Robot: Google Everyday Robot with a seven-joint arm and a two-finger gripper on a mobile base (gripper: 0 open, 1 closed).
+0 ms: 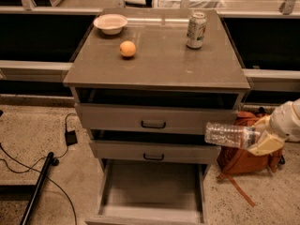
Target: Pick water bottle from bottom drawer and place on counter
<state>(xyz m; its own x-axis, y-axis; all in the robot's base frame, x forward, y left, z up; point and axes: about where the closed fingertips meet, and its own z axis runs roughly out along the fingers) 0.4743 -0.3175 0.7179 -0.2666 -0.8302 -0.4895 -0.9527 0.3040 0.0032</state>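
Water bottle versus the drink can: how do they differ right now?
The water bottle is clear; the can is opaque white-green. The water bottle lies horizontal in the gripper, beside the middle drawer; the can stands upright on the counter. Both are drink containers.

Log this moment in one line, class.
gripper: right of cabinet, shut on water bottle | bottom drawer: open | counter: water bottle not yet there
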